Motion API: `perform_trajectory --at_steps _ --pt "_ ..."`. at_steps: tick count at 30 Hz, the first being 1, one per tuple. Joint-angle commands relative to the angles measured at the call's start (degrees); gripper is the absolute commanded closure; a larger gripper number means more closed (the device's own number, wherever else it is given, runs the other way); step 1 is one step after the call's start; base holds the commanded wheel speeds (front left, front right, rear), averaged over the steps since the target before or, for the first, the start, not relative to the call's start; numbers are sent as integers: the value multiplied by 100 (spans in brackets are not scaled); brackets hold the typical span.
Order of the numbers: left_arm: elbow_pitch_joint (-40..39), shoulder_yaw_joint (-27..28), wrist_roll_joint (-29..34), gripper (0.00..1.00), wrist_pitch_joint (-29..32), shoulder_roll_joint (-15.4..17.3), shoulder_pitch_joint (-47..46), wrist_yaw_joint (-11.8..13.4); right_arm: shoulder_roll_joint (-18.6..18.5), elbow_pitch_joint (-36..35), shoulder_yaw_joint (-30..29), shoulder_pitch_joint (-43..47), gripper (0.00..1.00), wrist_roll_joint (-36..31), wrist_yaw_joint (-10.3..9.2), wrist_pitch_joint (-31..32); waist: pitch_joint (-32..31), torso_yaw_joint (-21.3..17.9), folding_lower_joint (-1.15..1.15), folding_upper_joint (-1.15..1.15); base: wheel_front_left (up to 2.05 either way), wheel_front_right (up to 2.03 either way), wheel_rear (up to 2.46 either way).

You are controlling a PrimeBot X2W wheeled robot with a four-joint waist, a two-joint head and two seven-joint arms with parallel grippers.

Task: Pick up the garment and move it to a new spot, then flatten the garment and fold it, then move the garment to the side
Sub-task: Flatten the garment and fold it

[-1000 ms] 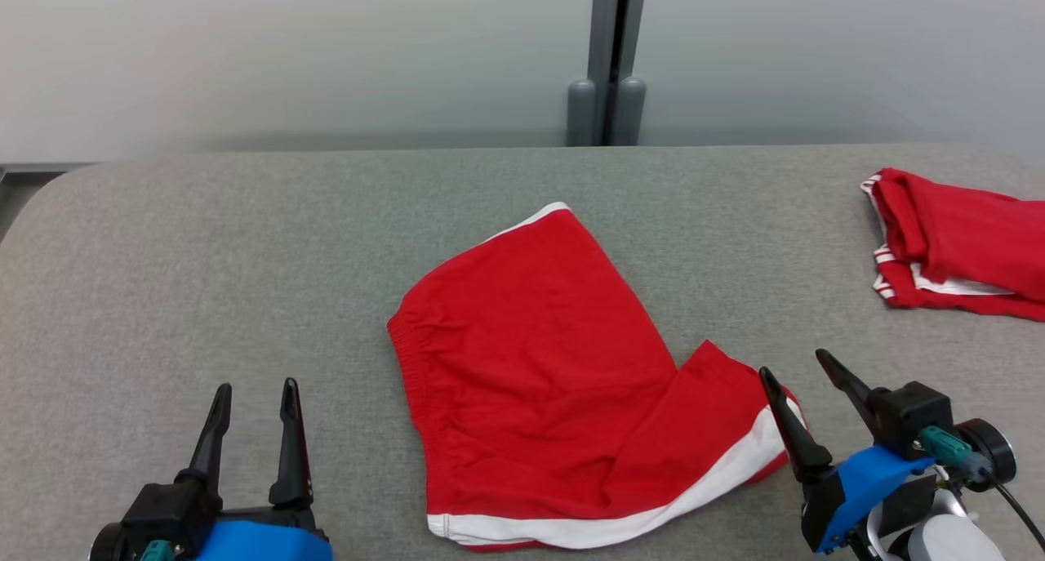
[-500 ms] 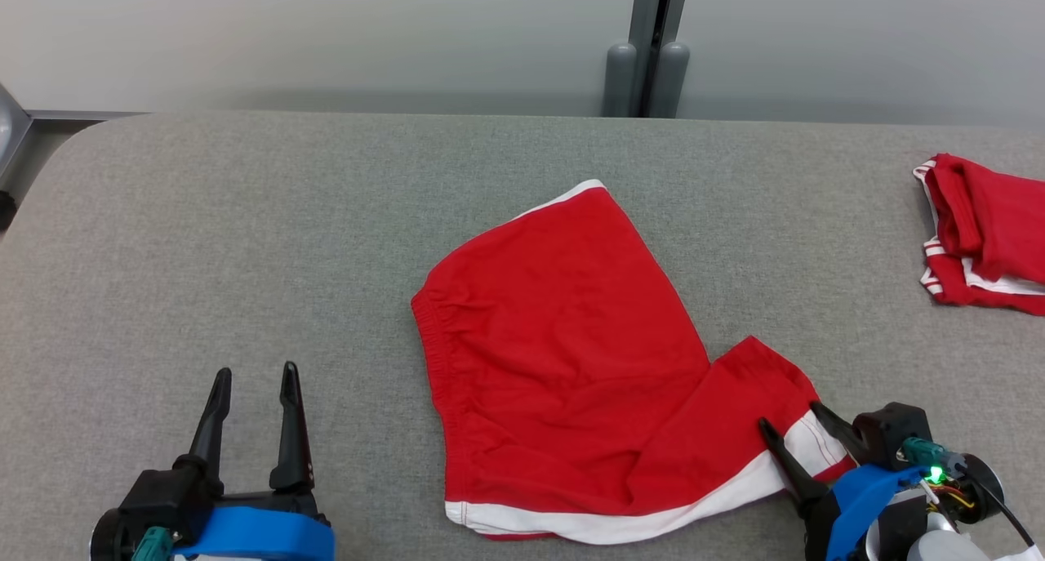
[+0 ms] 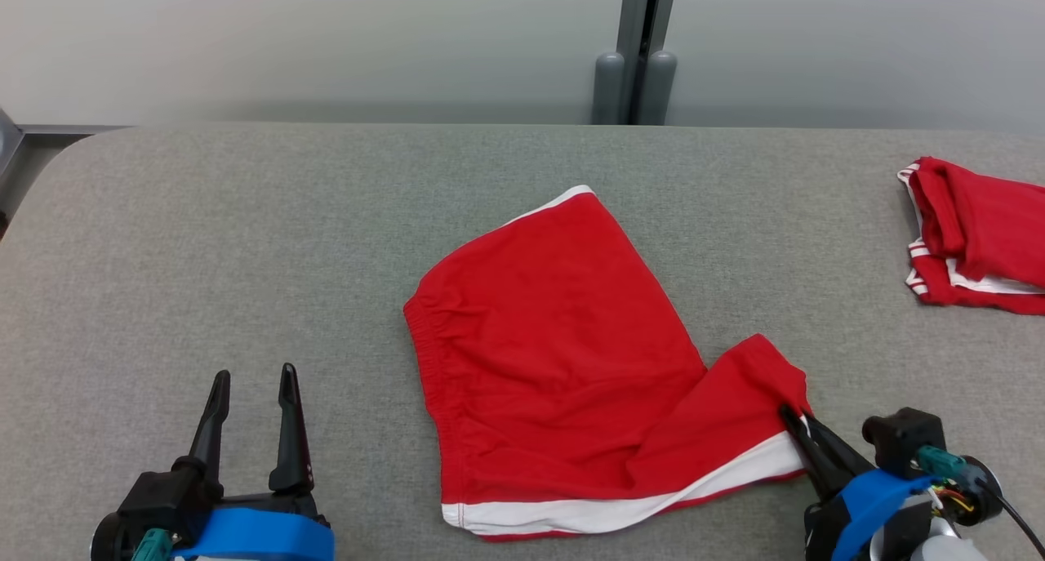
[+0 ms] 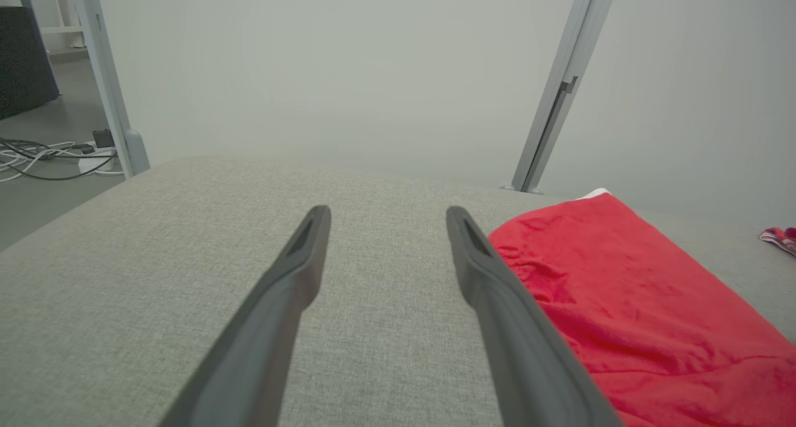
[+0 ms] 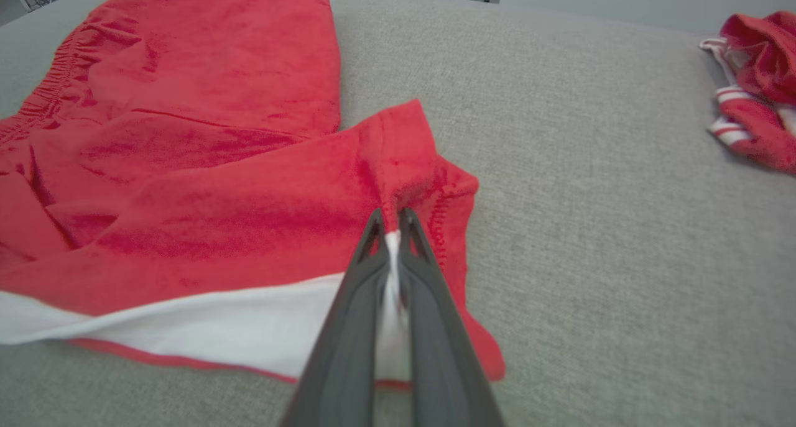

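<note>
Red shorts (image 3: 555, 340) lay near ctr of the grey table (image 3: 204, 242). Their gathered waistband was at the 9 o'clock edge, w/ white trim along the 6 o'clock hem and at the 12 o'clock corner. The right gripper (image 3: 796, 420) sat at approx. 4 o'clock of the shorts. Its fingers were pressed together on the leg hem where red met white trim, and the wrist view showed cloth bunched up between them. The hem there looked a bit raised off the table, though that was hard to be sure of. The left gripper (image 3: 253, 377) was at 8 o'clock, well apart from the shorts, fingers spread w/ nothing between them, over bare table. A second red garment (image 3: 980, 234) w/ white stripes lay folded at 2 o'clock. A grey post (image 3: 635, 46) stood beyond the table at 12 o'clock.
</note>
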Motion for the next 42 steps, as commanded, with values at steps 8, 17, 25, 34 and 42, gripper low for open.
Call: perform_trajectory --at_steps 8,17,25,34,42 --pt "-36 13 -30 0 -26 -6 68 33 142 -942 -386 774 100 -185 1 -515 -48 -219 0 0 0 0 0" --pt "-21 1 -22 0 -26 -6 142 24 450 -1562 -608 1895 15 -438 1 -395 -99 -456 0 0 0 0 0" --pt "2 -18 52 0 -26 -6 27 -10 327 -1987 -640 1415 0 -612 1 -562 -119 -465 0 0 0 0 0" --pt "15 -67 44 0 -26 -8 -93 -49 193 -1330 -85 -470 0 -741 1 188 -9 -185 0 0 0 0 0" --pt "-23 -229 -46 0 -26 -8 -285 -2 396 222 222 -1703 0 -710 1 584 266 193 0 0 0 0 0"
